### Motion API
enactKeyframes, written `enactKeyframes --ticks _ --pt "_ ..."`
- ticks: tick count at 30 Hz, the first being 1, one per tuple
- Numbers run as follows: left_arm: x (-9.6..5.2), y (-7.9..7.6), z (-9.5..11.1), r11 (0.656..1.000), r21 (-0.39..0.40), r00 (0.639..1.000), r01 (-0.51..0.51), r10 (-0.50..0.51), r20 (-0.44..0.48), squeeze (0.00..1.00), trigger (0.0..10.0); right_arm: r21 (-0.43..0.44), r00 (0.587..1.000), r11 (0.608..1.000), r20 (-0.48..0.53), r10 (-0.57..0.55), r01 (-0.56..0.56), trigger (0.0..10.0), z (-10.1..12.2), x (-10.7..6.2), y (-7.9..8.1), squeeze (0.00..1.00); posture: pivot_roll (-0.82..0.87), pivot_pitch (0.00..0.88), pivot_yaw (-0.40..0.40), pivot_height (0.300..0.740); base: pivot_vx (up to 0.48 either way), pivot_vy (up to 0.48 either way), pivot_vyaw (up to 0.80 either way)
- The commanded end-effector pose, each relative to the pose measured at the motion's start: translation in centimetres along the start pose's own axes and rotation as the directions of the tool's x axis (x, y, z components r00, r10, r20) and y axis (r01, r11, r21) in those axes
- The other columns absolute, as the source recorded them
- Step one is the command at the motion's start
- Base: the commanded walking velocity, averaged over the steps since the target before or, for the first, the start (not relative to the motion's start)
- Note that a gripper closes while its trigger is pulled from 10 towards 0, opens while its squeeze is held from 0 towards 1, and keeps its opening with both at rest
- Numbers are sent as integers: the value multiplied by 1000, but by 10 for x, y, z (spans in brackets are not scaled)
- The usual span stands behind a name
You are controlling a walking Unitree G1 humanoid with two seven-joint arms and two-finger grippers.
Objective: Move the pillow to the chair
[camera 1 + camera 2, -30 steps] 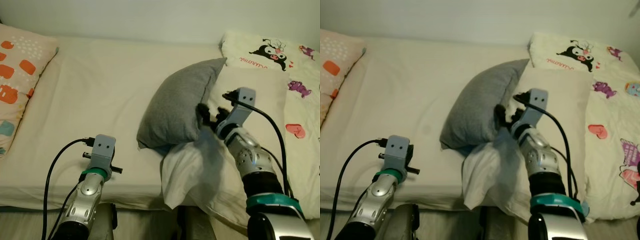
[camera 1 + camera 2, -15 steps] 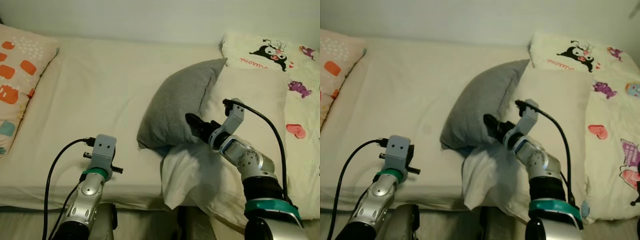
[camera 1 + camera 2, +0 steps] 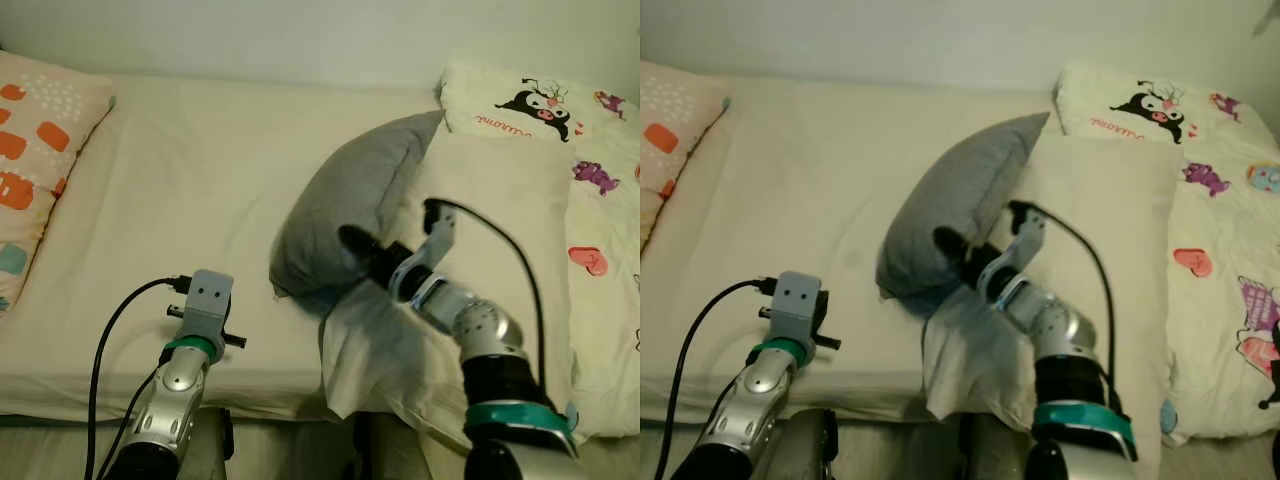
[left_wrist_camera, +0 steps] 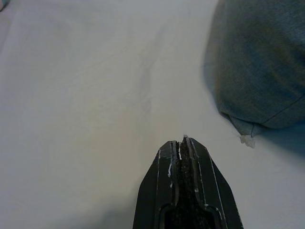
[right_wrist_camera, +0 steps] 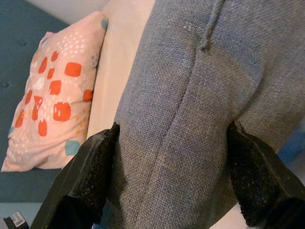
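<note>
A grey pillow (image 3: 350, 195) stands on edge in the middle of the bed, leaning on a white pillow (image 3: 500, 190). My right gripper (image 3: 358, 243) reaches left across the white pillow into the grey pillow's lower right side. In the right wrist view the grey pillow (image 5: 190, 95) fills the gap between the two widely spread black pads (image 5: 102, 167), which touch it on both sides; the gripper is open. My left gripper (image 4: 183, 142) is shut and empty, hovering low over the sheet, with the grey pillow (image 4: 259, 67) ahead of it and to one side.
A pink pillow with orange patches (image 3: 35, 140) lies at the bed's left end. A cartoon-print blanket (image 3: 600, 170) covers the right end. Bare sheet (image 3: 190, 190) spreads between them. The bed's front edge runs just before my arms, and a wall stands behind.
My right gripper has swung left and rolled over, bringing its fingers around the grey pillow's side. The pillow has tipped slightly left. The left arm has not moved.
</note>
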State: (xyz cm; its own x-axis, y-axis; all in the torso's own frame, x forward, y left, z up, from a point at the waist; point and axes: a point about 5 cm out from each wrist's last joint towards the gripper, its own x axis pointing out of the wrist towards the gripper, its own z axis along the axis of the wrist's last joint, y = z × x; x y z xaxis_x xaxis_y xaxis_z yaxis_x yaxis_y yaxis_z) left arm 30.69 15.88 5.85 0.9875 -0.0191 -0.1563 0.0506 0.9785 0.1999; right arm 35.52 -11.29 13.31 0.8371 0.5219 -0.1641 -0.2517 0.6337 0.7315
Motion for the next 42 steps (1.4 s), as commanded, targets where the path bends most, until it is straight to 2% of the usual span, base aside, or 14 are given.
enactKeyframes --ticks 1,8,11,13,16,17,22,25,27,30,34,36,37,42 --pt "-1 -3 -4 1000 10 1000 14 -14 -18 0 10000 14 999 1000 -40 -6 6 10000 -11 4 0 1000 61 0 -22 597 0 0 0" --pt "-1 -4 -4 1000 10 1000 15 -15 -17 0 10000 -180 992 980 -70 -103 89 10000 -16 14 1 1000 64 0 -24 597 0 0 0" --pt "-1 -3 -5 1000 10 1000 12 -12 -19 0 10000 -331 985 934 -64 -161 131 10000 -13 17 0 1000 64 0 -26 597 0 0 0" --pt "-2 -2 -6 1000 10 1000 9 -8 -21 0 10000 -517 977 840 -30 -209 164 10000 -4 21 3 1000 65 0 -27 597 0 0 0" --pt "-2 -2 -6 1000 10 1000 7 -7 -22 0 10000 -579 976 797 -11 -219 172 10000 0 23 5 1000 64 0 -29 597 0 0 0" --pt "-2 -2 -6 1000 11 1000 6 -5 -23 0 10000 -661 974 727 27 -226 187 10000 8 25 10 1000 65 0 -30 597 0 0 0" --pt "-2 -2 -6 1000 12 1000 4 -4 -24 0 10000 -705 975 686 40 -218 182 10000 12 28 15 1000 65 1 -31 597 0 0 0" --pt "-1 -2 -6 1000 12 1000 3 -2 -26 0 10000 -538 985 829 15 -171 152 10000 8 32 19 1000 64 4 -34 597 0 0 0" --pt "-1 -2 -6 1000 12 1000 3 -2 -26 0 10000 -538 985 829 15 -171 152 10000 8 32 19 1000 64 4 -34 597 0 0 0" --pt "-1 -2 -6 1000 7 1000 -4 4 -27 0 10000 -290 987 950 -76 -141 114 10000 -16 35 16 1000 66 14 -40 597 0 0 0" --pt "-1 -3 -6 1000 6 1000 -4 4 -29 0 10000 -125 985 987 -124 -120 104 10000 -33 37 15 1000 61 17 -37 597 0 0 0" --pt "-2 -4 -6 1000 6 1000 -1 1 -30 0 10000 15 981 991 -150 -127 131 10000 -47 37 12 898 63 20 -39 597 0 0 0" --pt "-2 -5 -7 1000 4 1000 -1 1 -31 0 10000 66 977 988 -169 -128 141 10000 -56 38 11 0 61 20 -40 597 0 0 0" --pt "-2 -5 -7 1000 3 999 -2 2 -32 0 10000 234 974 957 -186 -130 172 10000 -71 38 9 0 63 25 -44 597 0 0 0"
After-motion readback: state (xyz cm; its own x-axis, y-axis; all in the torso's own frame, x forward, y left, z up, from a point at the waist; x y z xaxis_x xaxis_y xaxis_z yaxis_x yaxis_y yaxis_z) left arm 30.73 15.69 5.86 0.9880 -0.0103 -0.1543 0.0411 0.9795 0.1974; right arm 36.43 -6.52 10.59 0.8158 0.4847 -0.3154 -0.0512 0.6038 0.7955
